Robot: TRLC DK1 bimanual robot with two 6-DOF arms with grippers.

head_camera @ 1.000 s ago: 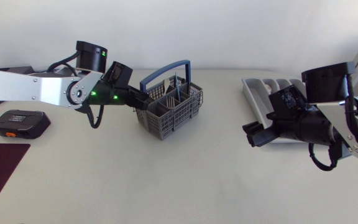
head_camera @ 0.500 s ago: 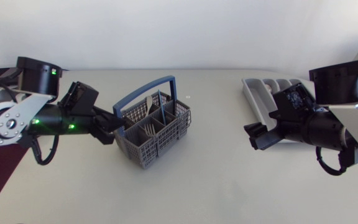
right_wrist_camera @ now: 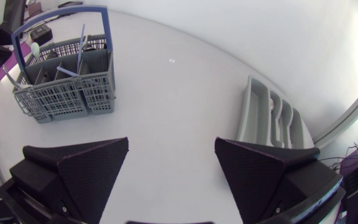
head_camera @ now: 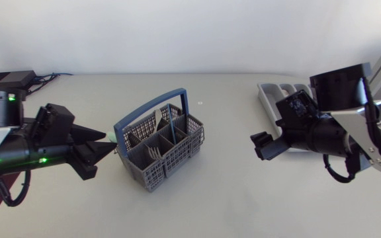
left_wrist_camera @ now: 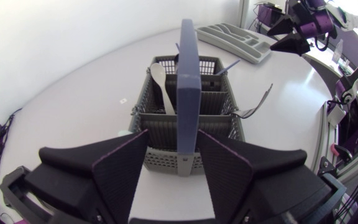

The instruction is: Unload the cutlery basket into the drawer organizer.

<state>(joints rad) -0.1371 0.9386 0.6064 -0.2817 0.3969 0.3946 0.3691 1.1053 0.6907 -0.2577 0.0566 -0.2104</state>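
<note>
Just now the left gripper [left_wrist_camera: 173, 140] gapes wide and holds nothing, with the basket [head_camera: 161, 152] right ahead of its fingertips. That basket sits mid-table, handle up, with cutlery standing in it. Across the table, the right gripper [right_wrist_camera: 171, 142] is spread wide too and empty, hanging over bare table [head_camera: 210, 198] near the organizer [right_wrist_camera: 250, 112].

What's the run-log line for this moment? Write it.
left end effector open at basket | right end effector open, empty | cutlery in basket
</note>
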